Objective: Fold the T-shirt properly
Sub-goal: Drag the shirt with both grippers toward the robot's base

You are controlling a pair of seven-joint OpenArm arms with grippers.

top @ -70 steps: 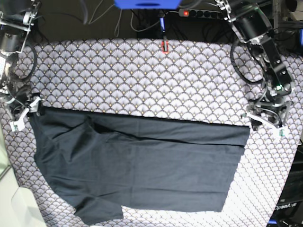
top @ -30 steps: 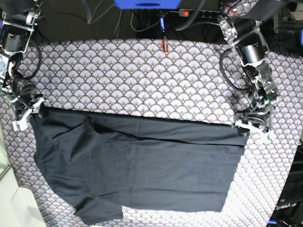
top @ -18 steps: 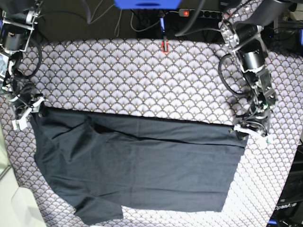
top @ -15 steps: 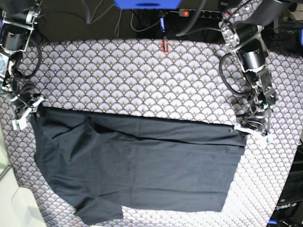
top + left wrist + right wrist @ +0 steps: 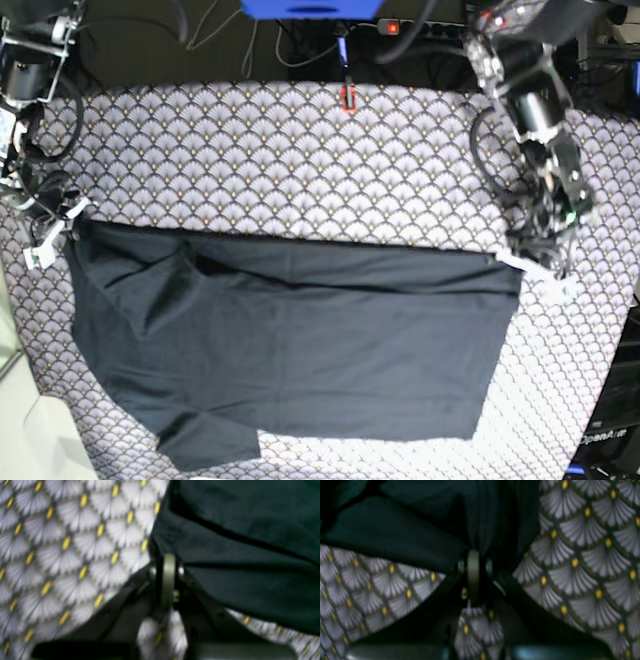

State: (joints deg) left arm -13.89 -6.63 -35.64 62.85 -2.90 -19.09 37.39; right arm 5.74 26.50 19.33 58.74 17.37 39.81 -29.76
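Across the near half of the table [image 5: 300, 150], the T-shirt [image 5: 300, 340] lies spread with its long axis running side to side, its far edge a nearly straight fold line stretched between the two hands. The left hand [image 5: 528, 268] sits at the end of that edge on the base view's right, and the left wrist view shows its jaws closed together on the cloth's corner, dark fabric bunching just above the fingertips. The right hand [image 5: 58, 232] sits at the opposite end, on the base view's left, and its wrist view shows the same: jaws closed, with the shirt gathered into pleats where it is pinched. So each hand is at its own corner, neither nearer than the other, and the rest of the garment lies toward the near edge from both, a sleeve [image 5: 205, 445] trailing at the near left. The likely next move is a small tug to straighten this far edge, then a release. The table is covered in a pale scallop-patterned cloth, bare on its far half. Cables and a power strip [image 5: 420, 27] lie beyond the far edge.
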